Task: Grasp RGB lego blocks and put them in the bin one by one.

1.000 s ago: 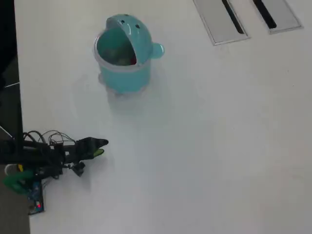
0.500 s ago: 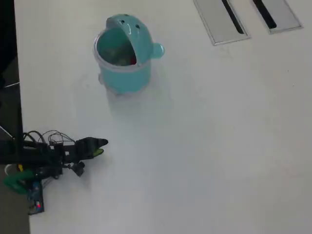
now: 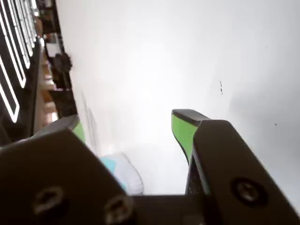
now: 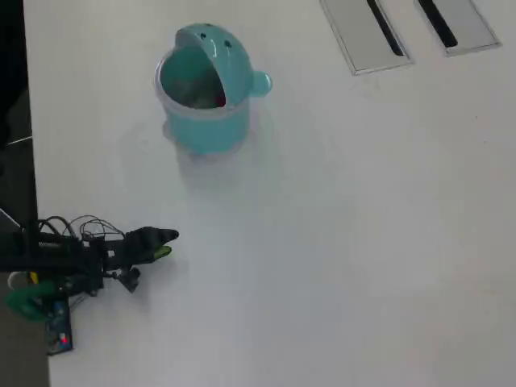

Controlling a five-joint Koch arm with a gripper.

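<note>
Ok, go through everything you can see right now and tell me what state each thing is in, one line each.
bin: upright, lid swung back, mouth open, something red inside.
gripper: open, nothing between the green-tipped fingers, clear of the bin.
arm: drawn back low at the table's left edge in the overhead view.
grey panels: flush in the table, untouched.

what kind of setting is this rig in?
Probably an office or meeting-room desk: a plain white table with two grey cable-port panels set flush in it, and a small teal bin standing on it.
</note>
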